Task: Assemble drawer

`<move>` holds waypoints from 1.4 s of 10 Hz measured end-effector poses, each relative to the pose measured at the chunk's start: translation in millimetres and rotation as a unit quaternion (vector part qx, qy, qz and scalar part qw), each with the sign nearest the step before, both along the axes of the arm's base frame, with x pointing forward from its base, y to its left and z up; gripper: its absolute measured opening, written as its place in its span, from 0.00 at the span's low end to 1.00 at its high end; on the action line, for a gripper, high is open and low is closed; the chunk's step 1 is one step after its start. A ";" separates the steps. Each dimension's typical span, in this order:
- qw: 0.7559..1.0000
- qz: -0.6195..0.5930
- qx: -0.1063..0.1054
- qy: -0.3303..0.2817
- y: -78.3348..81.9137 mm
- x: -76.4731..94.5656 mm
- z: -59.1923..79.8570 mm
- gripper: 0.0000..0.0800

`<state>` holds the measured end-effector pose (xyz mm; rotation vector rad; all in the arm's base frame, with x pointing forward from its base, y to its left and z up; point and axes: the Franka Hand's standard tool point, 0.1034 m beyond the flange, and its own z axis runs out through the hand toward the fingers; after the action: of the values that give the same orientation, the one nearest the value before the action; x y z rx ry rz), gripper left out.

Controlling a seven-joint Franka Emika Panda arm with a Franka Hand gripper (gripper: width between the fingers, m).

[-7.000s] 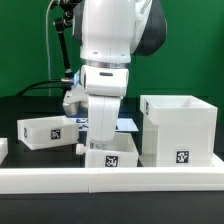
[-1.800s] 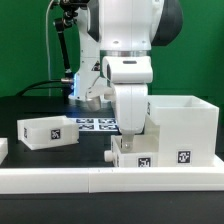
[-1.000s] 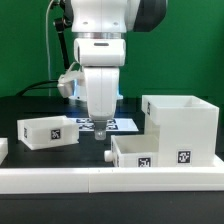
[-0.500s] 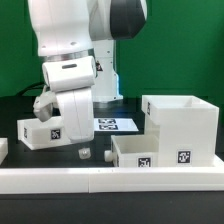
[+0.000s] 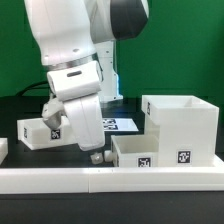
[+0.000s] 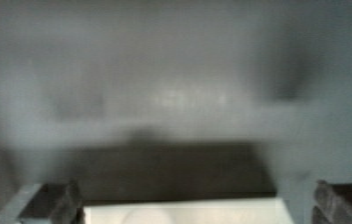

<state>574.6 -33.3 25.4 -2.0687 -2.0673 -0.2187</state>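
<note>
The tall white housing (image 5: 180,125) stands at the exterior view's right. One small tray (image 5: 140,152) sits against the housing's left side, with its tag facing front. The other tray (image 5: 38,132) sits at the left, partly hidden behind my arm. My gripper (image 5: 95,152) hangs tilted just above the table between the two trays, close to the knob on the right tray's left end. It is open and empty. The wrist view is blurred. In it my gripper (image 6: 199,205) has its two fingers (image 6: 57,200) far apart, with a pale surface between them.
The long low white border wall (image 5: 110,180) runs along the front edge. The marker board (image 5: 122,124) lies flat on the black table behind the trays. A small white piece (image 5: 3,148) sits at the far left, by the wall.
My arm has swung from above the right tray to the exterior view's left and tilted, bringing the gripper down near the right tray's knob. The right tray has slid right, further into the housing.
</note>
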 end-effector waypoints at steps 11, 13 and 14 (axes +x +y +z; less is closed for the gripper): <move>1.000 -0.016 0.004 0.004 36.2 6.0 3.7 0.81; 1.000 -0.020 -0.003 0.004 37.3 6.4 3.3 0.81; 1.000 -0.019 -0.009 0.004 37.2 6.6 3.1 0.81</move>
<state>581.1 3.8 28.5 -2.1186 -2.0345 -0.1982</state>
